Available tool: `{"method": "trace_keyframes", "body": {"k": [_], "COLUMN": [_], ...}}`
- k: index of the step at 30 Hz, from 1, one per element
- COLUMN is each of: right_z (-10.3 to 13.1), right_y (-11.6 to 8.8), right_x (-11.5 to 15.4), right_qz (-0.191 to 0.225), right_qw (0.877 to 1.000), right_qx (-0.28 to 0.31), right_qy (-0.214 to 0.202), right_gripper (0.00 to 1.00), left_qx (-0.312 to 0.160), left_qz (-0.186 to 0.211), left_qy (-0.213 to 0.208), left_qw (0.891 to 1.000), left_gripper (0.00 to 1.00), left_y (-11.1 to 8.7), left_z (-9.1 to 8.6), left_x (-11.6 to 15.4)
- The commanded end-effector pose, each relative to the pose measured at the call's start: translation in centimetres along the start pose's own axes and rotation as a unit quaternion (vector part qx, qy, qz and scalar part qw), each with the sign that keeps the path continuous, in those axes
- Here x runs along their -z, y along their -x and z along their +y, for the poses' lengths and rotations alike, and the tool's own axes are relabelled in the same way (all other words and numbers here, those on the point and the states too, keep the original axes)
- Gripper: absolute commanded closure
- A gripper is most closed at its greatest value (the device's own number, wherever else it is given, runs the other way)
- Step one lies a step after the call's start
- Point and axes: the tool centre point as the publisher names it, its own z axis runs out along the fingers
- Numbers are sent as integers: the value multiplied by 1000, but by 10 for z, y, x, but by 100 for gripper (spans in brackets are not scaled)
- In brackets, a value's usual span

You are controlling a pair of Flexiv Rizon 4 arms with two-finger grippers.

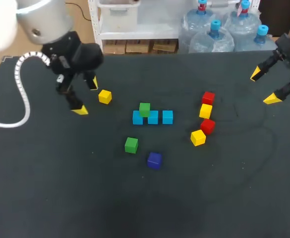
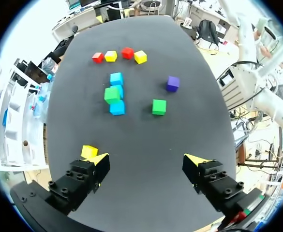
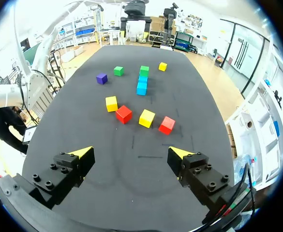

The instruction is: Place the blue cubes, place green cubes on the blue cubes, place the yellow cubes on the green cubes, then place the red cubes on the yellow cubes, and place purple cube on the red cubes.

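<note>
Blue cubes (image 1: 152, 117) row at frame ctr w/ green cube (image 1: 144, 109) atop: adding loose green cube (image 1: 131, 145) may knock it off. Left hand (image 1: 87, 96) & right hand (image 1: 263, 87) wide, empty.

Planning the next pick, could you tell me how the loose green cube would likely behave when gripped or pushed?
The loose green cube looks rigid and flat-faced, so it should slide rather than roll. Being small, it is probably light. A push toward the purple cube nearby might knock that too.
</note>
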Motion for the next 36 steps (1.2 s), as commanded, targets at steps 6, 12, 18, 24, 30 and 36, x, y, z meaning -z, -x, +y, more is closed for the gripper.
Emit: {"method": "trace_keyframes", "body": {"k": [6, 12, 18, 24, 30, 36], "right_z": [0, 0, 0, 0, 0, 0], "right_y": [0, 0, 0, 0, 0, 0], "right_x": [0, 0, 0, 0, 0, 0], "right_qz": [-1, -1, -1, -1, -1, -1], "right_qw": [1000, 1000, 1000, 1000, 1000, 1000], "right_qx": [0, 0, 0, 0, 0, 0], "right_qy": [0, 0, 0, 0, 0, 0], "right_gripper": [0, 0, 0, 0, 0, 0], "left_qx": [-13, -13, -21, -16, -23, -52], "left_qz": [-7, -13, -17, -18, -23, -21], "left_qy": [22, 15, 9, 5, 11, 9], "left_qw": [1000, 1000, 1000, 1000, 999, 998], "left_gripper": [0, 0, 0, 0, 0, 0], "left_y": [-9, -6, -4, 5, 28, 47], "left_z": [-30, -43, -56, -59, -59, -61], "left_x": [-10, -26, -38, -60, -71, -81]}}
